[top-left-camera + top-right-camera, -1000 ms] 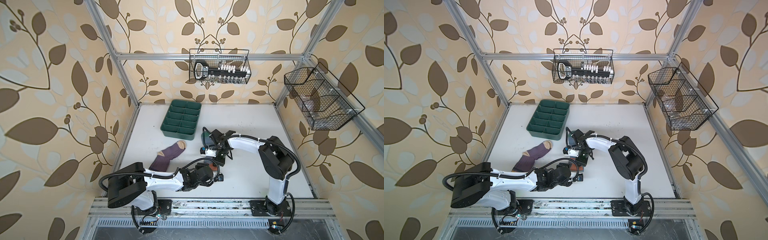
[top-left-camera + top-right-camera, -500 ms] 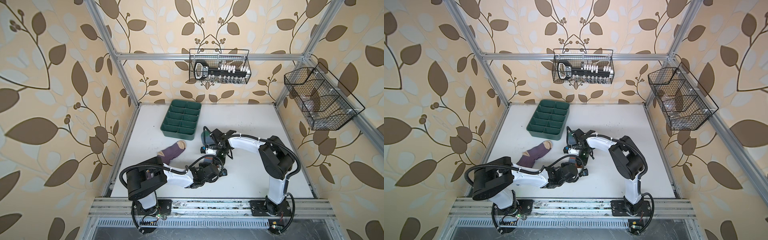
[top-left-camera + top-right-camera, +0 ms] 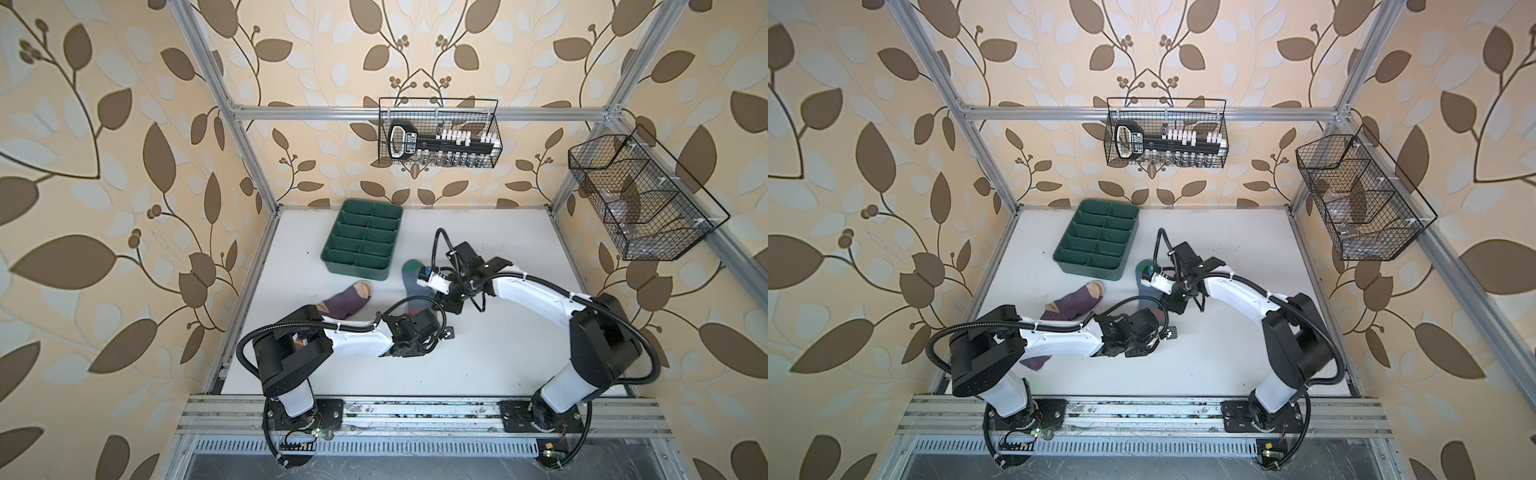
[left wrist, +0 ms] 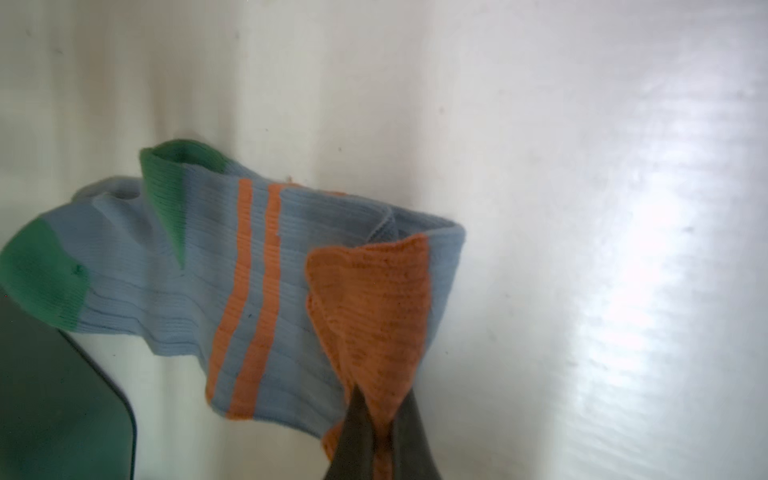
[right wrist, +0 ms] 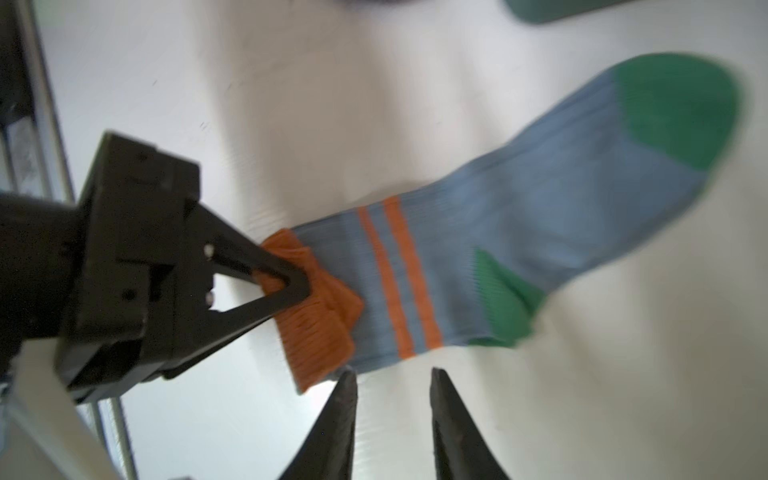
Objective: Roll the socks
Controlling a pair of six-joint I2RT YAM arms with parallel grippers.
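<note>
left hand [image 5: 293, 282] pinching the orange cuff [image 5: 316, 332] of the blue sock [image 5: 519, 216]
right hand [image 5: 390, 376] spread, just beside that cuff

Green toe, orange cuff and 2 orange stripes are being shown on the light blue sock [image 5: 540, 216], beige toe on the purple sock [image 3: 344, 304]

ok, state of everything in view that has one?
light blue sock: unrolled, orange cuff bunched up.
purple sock: flat, unrolled, untouched.
left gripper: fingers shut on the orange cuff.
right gripper: fingers open, nothing between them.
green tray: compartments look empty.
</note>
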